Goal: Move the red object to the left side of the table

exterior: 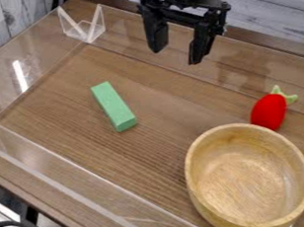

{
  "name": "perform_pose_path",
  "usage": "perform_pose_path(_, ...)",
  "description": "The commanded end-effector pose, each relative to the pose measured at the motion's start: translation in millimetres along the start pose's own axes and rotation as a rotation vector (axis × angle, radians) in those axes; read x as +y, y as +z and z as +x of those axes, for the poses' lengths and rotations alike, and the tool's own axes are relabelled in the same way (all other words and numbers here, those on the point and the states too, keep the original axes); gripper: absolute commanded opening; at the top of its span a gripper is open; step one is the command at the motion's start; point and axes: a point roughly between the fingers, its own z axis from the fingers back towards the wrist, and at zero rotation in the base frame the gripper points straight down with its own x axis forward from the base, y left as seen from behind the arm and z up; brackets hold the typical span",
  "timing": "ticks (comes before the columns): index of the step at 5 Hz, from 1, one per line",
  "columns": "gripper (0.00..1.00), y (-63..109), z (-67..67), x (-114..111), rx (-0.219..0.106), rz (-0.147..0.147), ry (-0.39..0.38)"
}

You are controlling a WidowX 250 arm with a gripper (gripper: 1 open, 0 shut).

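Note:
The red object (270, 111) is a small rounded red toy fruit with a yellow-green stem tip. It lies on the brown wood-grain table (153, 86) near the right edge, just above the wooden bowl. My gripper (176, 46) hangs over the back middle of the table, pointing down. Its two black fingers stand apart with nothing between them. The red object sits well to the right of the gripper and nearer the camera, untouched.
A round light wooden bowl (248, 176) fills the front right corner. A green rectangular block (113, 106) lies left of centre. Low clear acrylic walls (40, 159) edge the table, with a clear bracket (82, 27) at the back left.

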Motion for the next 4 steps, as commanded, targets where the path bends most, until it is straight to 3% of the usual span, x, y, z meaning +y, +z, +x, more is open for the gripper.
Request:
perform_pose_path(1, 1.00, -11.2, 9.7, -13.3, 0.023, -0.005, 0.007)
perform_pose_path(3, 1.00, -17.0, 9.0, -84.6, -0.032, -0.022, 0.007)
perform_pose_path(4, 1.00, -36.8, 9.7, -104.5, -0.057, -0.032, -0.051)
